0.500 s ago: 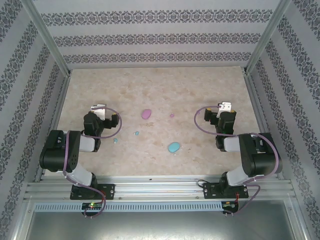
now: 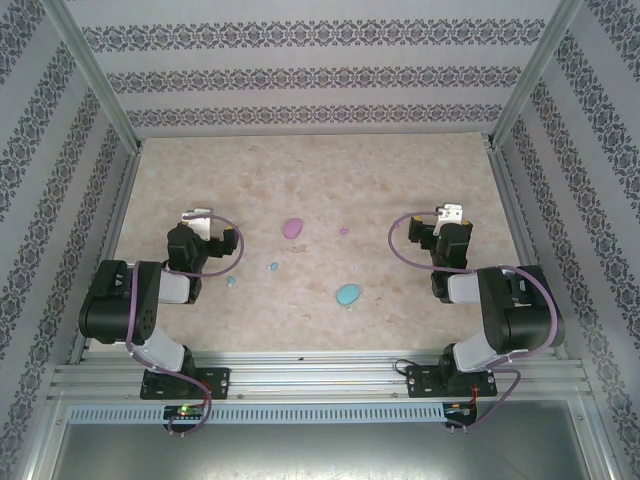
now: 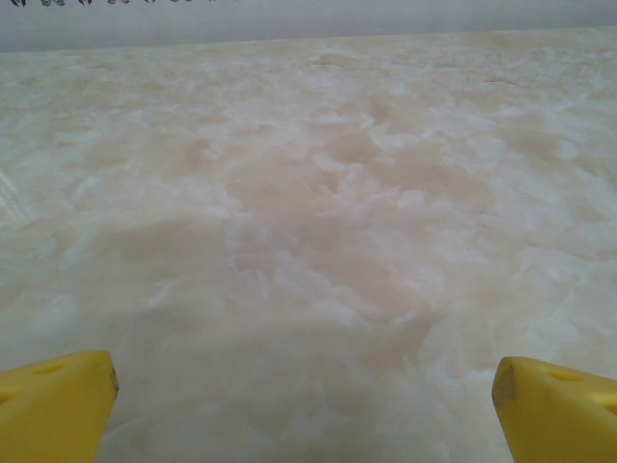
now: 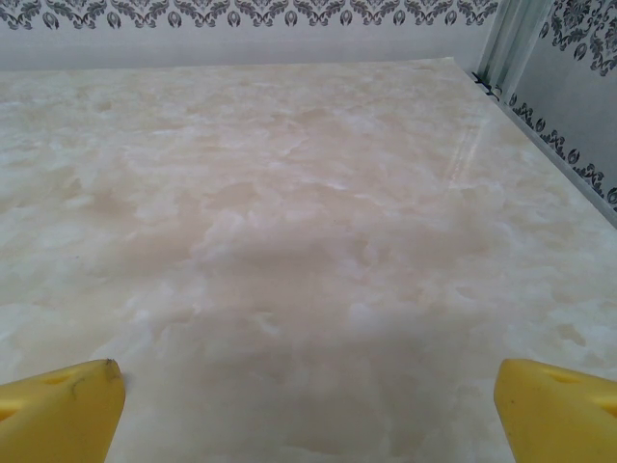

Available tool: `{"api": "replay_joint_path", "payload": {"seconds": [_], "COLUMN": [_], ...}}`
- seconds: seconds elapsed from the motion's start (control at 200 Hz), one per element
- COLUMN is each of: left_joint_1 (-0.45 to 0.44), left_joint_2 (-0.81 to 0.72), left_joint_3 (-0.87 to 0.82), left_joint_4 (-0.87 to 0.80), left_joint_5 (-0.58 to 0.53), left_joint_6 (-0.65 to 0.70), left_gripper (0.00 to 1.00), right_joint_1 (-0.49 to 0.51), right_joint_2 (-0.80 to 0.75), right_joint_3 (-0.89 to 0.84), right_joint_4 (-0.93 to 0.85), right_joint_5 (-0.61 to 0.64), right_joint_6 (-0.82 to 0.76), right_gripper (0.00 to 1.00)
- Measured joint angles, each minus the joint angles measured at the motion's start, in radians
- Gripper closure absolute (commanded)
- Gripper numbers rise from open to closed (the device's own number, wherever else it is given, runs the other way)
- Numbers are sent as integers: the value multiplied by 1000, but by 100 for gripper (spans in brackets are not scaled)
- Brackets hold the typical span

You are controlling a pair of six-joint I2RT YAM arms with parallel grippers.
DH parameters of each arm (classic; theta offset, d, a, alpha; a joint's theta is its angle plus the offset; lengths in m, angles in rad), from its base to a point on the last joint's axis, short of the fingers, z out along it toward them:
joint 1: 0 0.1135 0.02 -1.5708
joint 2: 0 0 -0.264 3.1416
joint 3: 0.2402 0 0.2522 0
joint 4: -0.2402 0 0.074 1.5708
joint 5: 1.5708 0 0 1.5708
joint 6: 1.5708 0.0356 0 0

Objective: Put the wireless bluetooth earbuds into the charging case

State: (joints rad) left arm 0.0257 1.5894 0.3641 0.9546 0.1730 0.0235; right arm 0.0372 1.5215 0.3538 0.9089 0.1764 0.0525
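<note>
A pink oval charging case (image 2: 292,227) lies mid-table, and a light-blue oval case (image 2: 348,294) sits nearer, to its right. Two tiny light-blue earbuds (image 2: 272,267) (image 2: 231,281) lie left of the blue case. A tiny pink earbud (image 2: 344,231) rests right of the pink case. My left gripper (image 2: 198,216) hovers left of the earbuds, apart from them. My right gripper (image 2: 452,213) is off to the right of all the pieces. In both wrist views the yellow fingertips (image 3: 58,400) (image 4: 63,405) stand wide apart, so both the left gripper (image 3: 304,395) and the right gripper (image 4: 308,400) are open over bare table.
The beige marbled table (image 2: 320,170) is boxed in by patterned walls at the back and both sides, with metal posts (image 2: 520,90) at the far corners. A side wall and table edge (image 4: 540,125) run along the right in the right wrist view.
</note>
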Motion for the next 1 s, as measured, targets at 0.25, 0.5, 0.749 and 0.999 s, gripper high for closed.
{"api": "replay_joint_path", "payload": {"seconds": [0.25, 0.5, 0.749, 0.999], "left_joint_1": [0, 0, 0, 0], "left_joint_2": [0, 0, 0, -2], "left_joint_3": [0, 0, 16, -36], "left_joint_4": [0, -1, -27, 43], "left_joint_5": [0, -2, -62, -102], "left_joint_6": [0, 0, -5, -14], "left_gripper": [0, 0, 0, 0], "right_joint_1": [0, 0, 0, 0], "right_joint_2": [0, 0, 0, -11], "right_joint_3": [0, 0, 0, 7], "right_joint_4": [0, 0, 0, -30], "right_joint_5": [0, 0, 0, 0], "right_joint_6": [0, 0, 0, 0], "right_gripper": [2, 2, 2, 2]}}
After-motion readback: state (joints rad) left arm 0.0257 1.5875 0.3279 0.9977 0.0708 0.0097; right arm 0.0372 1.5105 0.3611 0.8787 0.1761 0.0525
